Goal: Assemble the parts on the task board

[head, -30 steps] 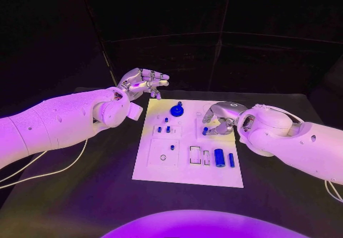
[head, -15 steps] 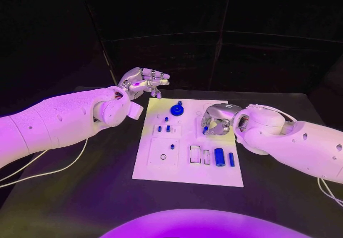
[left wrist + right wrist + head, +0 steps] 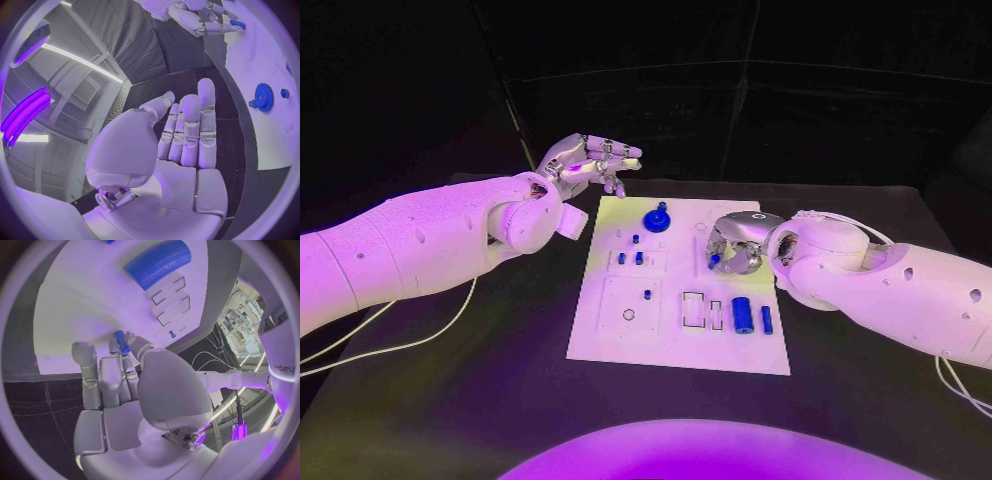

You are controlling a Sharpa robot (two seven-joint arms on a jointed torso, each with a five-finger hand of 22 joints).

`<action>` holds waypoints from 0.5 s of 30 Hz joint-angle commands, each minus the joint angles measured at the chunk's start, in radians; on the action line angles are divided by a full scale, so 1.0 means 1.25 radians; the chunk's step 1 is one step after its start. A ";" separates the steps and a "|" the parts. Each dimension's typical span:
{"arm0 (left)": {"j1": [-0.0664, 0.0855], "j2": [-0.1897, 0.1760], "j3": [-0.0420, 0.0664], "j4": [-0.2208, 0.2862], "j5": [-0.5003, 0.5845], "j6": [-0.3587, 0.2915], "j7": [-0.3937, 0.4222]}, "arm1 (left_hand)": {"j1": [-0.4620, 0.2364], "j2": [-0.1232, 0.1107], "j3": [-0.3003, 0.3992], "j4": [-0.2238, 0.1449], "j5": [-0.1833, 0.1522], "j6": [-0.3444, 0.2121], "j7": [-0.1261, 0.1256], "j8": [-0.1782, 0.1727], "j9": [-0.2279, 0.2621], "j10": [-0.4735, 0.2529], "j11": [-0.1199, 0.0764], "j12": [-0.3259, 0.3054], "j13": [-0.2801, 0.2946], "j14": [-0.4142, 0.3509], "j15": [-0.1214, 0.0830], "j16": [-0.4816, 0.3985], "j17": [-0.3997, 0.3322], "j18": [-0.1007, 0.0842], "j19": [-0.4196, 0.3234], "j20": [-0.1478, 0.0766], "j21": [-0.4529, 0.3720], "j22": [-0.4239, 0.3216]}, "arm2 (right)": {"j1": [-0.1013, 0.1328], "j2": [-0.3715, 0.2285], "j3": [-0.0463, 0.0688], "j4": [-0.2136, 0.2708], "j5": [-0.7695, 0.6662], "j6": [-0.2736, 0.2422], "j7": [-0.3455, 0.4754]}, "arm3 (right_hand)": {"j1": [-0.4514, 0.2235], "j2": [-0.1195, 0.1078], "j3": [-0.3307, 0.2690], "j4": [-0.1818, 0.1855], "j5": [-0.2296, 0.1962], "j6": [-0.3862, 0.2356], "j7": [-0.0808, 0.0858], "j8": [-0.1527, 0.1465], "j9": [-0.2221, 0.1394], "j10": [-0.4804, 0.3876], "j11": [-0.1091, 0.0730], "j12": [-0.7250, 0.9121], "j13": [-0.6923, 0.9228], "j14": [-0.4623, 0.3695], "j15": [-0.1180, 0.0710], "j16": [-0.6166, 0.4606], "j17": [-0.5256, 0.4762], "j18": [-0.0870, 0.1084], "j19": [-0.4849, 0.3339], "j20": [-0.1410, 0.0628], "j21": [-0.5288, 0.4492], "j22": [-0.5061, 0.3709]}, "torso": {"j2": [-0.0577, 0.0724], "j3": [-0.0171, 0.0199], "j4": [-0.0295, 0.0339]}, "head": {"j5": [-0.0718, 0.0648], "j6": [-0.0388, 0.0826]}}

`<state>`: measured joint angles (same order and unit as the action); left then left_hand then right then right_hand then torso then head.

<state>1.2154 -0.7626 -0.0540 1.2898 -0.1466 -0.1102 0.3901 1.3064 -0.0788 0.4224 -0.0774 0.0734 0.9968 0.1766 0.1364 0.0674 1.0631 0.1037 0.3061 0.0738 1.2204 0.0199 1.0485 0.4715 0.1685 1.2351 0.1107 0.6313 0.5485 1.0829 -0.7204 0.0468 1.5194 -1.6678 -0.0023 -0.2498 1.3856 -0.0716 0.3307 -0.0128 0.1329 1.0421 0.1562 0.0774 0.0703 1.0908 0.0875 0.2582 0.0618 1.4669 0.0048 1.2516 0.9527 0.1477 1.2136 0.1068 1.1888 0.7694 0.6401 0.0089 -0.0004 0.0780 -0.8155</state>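
Fingers of my right hand (image 3: 737, 247) were closed round a small blue peg (image 3: 122, 341), pinched between thumb and fingertips over the right side of the task board (image 3: 678, 345). Over the last second that hand had barely moved and still held the peg, so I judged the peg was not yet placed. My left hand (image 3: 589, 163) had kept its place above the board's far left corner, fingers together and fairly straight, holding nothing.

Outward from there I counted, in the head view, one blue gear (image 3: 656, 220) near the far end, one thick blue cylinder (image 3: 743, 317) with one thin blue pin (image 3: 766, 320) just beside it, and about five small blue pegs standing left of centre; that last count was uncertain.
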 commanded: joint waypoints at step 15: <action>0.001 0.000 0.001 0.000 0.003 0.008 0.004 | -0.002 0.001 -0.006 0.000 0.000 -0.003 0.004 -0.001 -0.001 -0.006 0.002 0.006 -0.001 -0.006 -0.002 -0.002 0.000 0.010 -0.004 0.002 -0.003 -0.001 | 0.000 -0.028 0.000 0.036 0.031 -0.200 0.074 | 0.012 0.025 0.089 -0.020 -0.019 0.063 -0.013 0.018 0.005 0.080 -0.018 -0.018 0.005 0.010 -0.018 0.018 0.018 -0.008 0.021 -0.013 0.022 0.029 | -0.001 -0.0001 -0.0005 | 0.000 -0.001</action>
<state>1.2153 -0.7632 -0.0539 1.2894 -0.1466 -0.1101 0.3899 1.3064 -0.0788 0.4224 -0.0773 0.0734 0.9968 0.1766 0.1364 0.0674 1.0631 0.1037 0.3098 0.0738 1.2204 0.0199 1.0485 0.4716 0.1685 1.2351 0.1108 0.6313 0.5487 1.0797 -0.7518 0.0455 1.5553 -1.6561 -0.1476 -0.2013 1.3953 -0.0522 0.4372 -0.0402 0.1109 1.1155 0.1370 0.0980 0.0777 1.1829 0.0624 0.2380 0.0661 1.4668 -0.0094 1.2722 0.9766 0.1477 1.2354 0.0929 1.2112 0.8071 0.6393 0.0092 -0.0005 0.0786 -0.8165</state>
